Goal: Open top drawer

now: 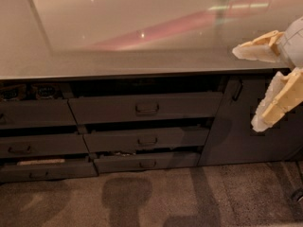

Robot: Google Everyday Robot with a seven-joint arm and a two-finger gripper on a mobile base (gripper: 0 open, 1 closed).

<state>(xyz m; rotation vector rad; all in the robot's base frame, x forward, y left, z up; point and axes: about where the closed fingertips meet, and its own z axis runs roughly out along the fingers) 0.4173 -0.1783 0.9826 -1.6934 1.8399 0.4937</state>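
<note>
Presently in view: one bank of dark grey cabinetry under a counter, with the robot's end effector at the right edge.
Gripper [244, 89]: at far right, level with the counter's front edge, hanging in front of the cabinet door; it touches nothing.
Fingers [258, 50]: two cream-coloured pieces spread wide, one pointing left over the counter edge, the other angled down-left across the door; nothing is between them.
Top drawer [118, 109]: centre column, directly under the counter, widest front of its stack; a dark gap runs along its upper edge.
Loop handle [147, 108]: small, dark, at the centre of the top drawer front, well apart from the gripper, to its left.
Middle drawer [180, 137]: narrower, just below the top drawer, with a like handle.
Bottom drawer [175, 161]: narrowest, lowest in the stack, just above the floor.
Left-hand drawers [35, 113]: a second column of three, partly cut off by the edge.
Cabinet door [232, 136]: right of the stack, with a slanted handle [236, 90] near its upper left corner.
Counter [118, 37]: pale, glossy, with a pink streak of reflection.
Floor [199, 197]: grey-brown carpet with soft shadows.
</note>
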